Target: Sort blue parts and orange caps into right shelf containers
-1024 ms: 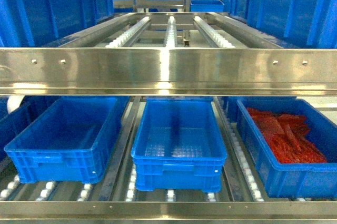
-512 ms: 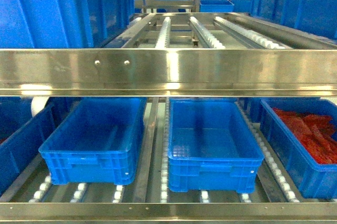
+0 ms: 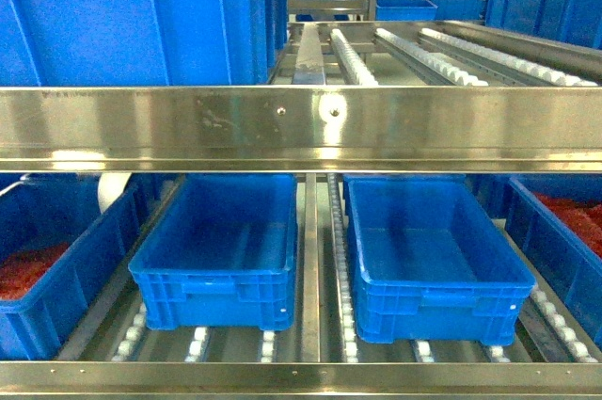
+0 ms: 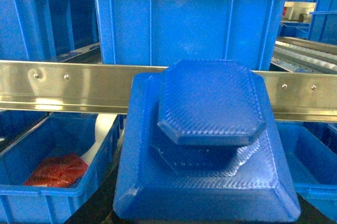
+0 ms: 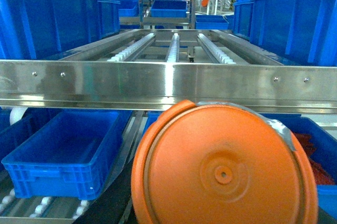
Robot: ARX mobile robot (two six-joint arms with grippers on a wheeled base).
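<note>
Ahead, steel roller shelf (image 3: pixel 301 127) with blue crates (image 3: pixel 221 235); red pieces in left crate (image 3: pixel 38 259); gripper states untellable

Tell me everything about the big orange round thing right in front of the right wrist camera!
The orange cap is a big round disc that looks like smooth plastic, facing the right wrist camera flat-on. It has a raised rim, a ring-shaped bump in the middle and a tiny hole at the centre. A grey strip curves along its upper right edge. It fills the bottom of the view, in front of the steel shelf rail. What holds it cannot be seen.
</note>
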